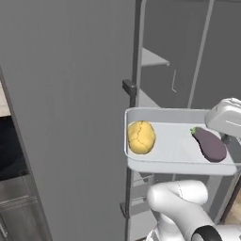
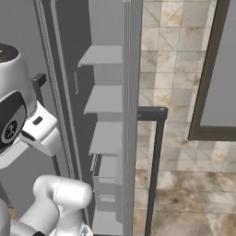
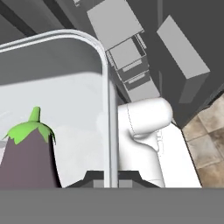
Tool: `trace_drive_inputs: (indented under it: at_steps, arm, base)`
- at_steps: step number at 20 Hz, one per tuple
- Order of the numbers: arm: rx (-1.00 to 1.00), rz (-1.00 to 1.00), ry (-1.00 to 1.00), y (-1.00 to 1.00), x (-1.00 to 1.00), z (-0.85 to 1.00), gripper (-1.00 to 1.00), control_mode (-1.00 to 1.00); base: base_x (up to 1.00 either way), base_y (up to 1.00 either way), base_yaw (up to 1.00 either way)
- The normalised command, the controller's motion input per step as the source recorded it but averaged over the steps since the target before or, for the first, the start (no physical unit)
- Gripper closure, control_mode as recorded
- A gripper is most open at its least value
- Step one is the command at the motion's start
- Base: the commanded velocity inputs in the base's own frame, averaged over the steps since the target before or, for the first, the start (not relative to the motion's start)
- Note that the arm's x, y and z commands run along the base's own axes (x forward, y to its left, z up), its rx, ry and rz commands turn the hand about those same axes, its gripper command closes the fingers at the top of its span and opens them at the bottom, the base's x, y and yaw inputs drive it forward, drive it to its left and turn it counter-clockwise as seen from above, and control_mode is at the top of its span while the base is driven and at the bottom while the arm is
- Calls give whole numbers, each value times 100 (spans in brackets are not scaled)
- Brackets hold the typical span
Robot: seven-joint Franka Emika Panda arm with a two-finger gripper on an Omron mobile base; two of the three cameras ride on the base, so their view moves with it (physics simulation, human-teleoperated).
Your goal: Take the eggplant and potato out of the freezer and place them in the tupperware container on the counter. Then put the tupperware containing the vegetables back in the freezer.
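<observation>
Tupperware container (image 1: 176, 155), which I saw held up level beside the open freezer (image 1: 66, 113) with my hand (image 3: 110, 181) clamped shut on its rim, carried the potato (image 1: 141, 137) at one end and the eggplant (image 1: 209, 144) at the other, apparently lying well apart.

No readable text or labels

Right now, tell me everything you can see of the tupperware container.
The tupperware container is a shallow pale grey-white tray with rounded corners and a raised rim, plastic by its look. It is held level in the air before the open freezer. The potato and eggplant lie apart inside. The gripper is shut on its rim.
</observation>
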Motion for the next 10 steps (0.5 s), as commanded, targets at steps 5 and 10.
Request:
trace_drive_inputs:
  at_steps: [5,10]
  arm:
    - [0,0,0,0,0,0,100,100]
    - [0,0,0,0,0,0,100,100]
  base:
    - [100,3,0]
    - [98,1,-1]
